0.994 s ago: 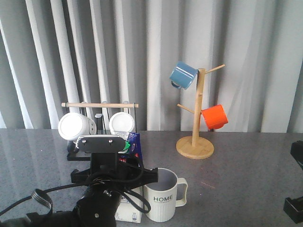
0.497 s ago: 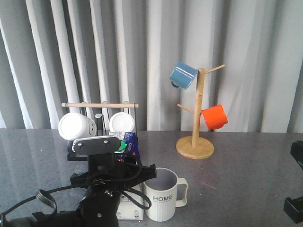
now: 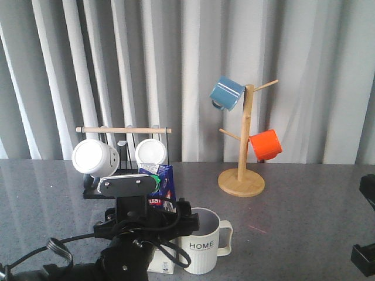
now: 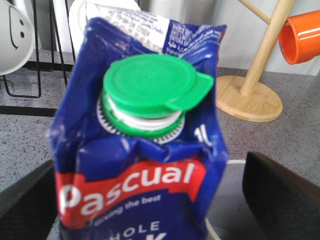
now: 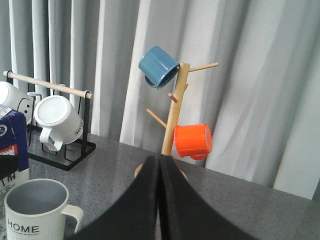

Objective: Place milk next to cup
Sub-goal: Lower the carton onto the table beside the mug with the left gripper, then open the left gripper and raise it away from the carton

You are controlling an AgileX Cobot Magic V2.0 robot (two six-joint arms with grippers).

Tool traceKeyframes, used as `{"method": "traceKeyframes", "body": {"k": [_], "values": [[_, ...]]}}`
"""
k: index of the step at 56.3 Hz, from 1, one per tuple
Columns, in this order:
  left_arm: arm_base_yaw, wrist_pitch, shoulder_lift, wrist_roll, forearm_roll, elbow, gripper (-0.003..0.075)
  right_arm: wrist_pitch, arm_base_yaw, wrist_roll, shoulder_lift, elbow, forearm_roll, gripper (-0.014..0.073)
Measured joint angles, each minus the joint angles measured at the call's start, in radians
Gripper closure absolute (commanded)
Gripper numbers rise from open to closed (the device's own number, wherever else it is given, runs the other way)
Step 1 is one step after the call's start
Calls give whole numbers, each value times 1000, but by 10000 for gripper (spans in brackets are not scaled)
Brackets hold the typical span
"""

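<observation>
Milk between the open fingers of our left gripper (image 3: 142, 219), just beside the cup (image 3: 205, 249), on that arm's side of it. Carton bottom shows below the arm; it rests on the table (image 3: 304, 205). Placement looks nearly done. Right gripper (image 5: 160, 200) idle, fingers pressed together, empty.

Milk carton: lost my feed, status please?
Left hand open around milk, carton beside HOME cup. Right hand shut, empty. Nothing in the way.
</observation>
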Motion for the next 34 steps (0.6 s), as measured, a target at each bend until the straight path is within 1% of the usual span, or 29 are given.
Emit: {"method": "traceKeyframes", "body": {"k": [8,14,18,20,24,25,27,29,30,31,32,33,34], "values": [[0,14,-38,17,0,0,24,0,0,0,0,0,0,602],[0,15,-104,43,0,0,47,0,0,0,0,0,0,602],[0,14,-151,68,0,0,83,0,0,0,0,0,0,602],[0,13,-179,83,0,0,114,0,0,0,0,0,0,602],[0,8,-232,109,0,0,216,0,0,0,0,0,0,602],[0,6,-248,113,0,0,260,0,0,0,0,0,0,602],[0,5,-274,116,0,0,349,0,0,0,0,0,0,602],[0,3,-298,118,0,0,480,0,0,0,0,0,0,602],[0,3,-312,119,0,0,529,0,0,0,0,0,0,602],[0,4,-320,119,0,0,606,0,0,0,0,0,0,602],[0,6,-333,120,0,0,659,0,0,0,0,0,0,602],[0,7,-340,120,0,0,734,0,0,0,0,0,0,602],[0,10,-352,121,0,0,730,0,0,0,0,0,0,602]]}}
